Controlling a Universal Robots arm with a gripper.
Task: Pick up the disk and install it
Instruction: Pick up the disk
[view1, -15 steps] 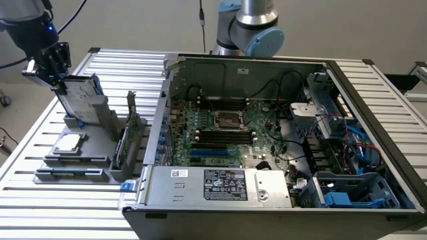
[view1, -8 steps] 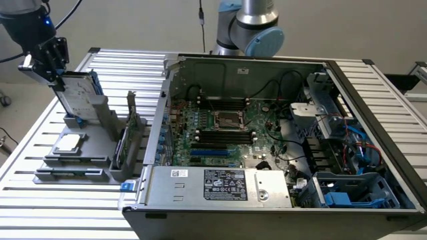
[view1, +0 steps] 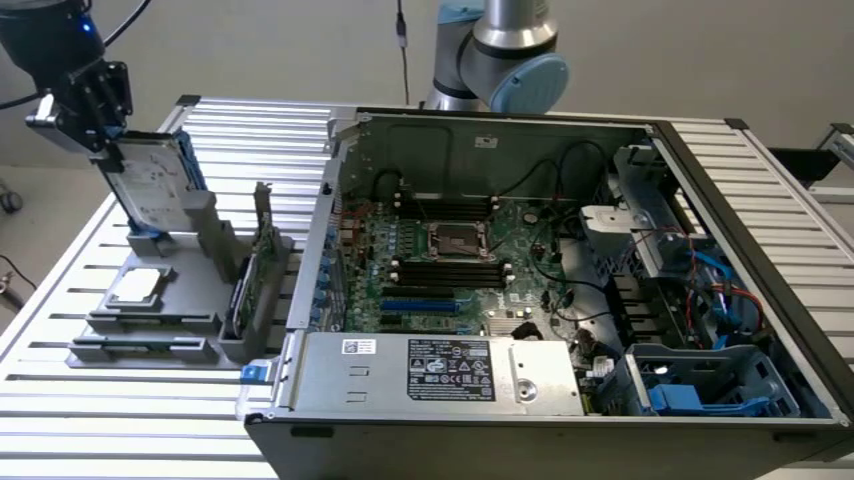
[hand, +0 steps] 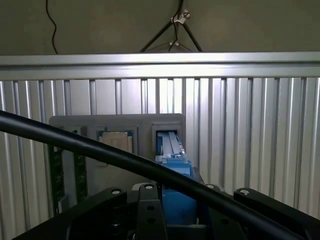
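Observation:
The disk (view1: 151, 185) stands upright on its edge in a slot of the grey fixture (view1: 160, 320), at the exterior view's left. It is silver-grey with a white label and blue carrier rails. My gripper (view1: 98, 135) reaches down from above and is shut on the disk's top edge. The disk's lower end sits at the slot. In the wrist view the blue carrier of the disk (hand: 172, 167) runs between my gripper's (hand: 175, 212) black jaws, which press against its sides.
An open computer case (view1: 747, 230) fills the exterior view's right, with a motherboard, a grey stickered box (view1: 441, 370) and a blue bay (view1: 694, 385). The fixture also carries a processor chip (view1: 138, 286) and upright cards (view1: 260, 270). A black cable (hand: 75, 142) crosses the wrist view.

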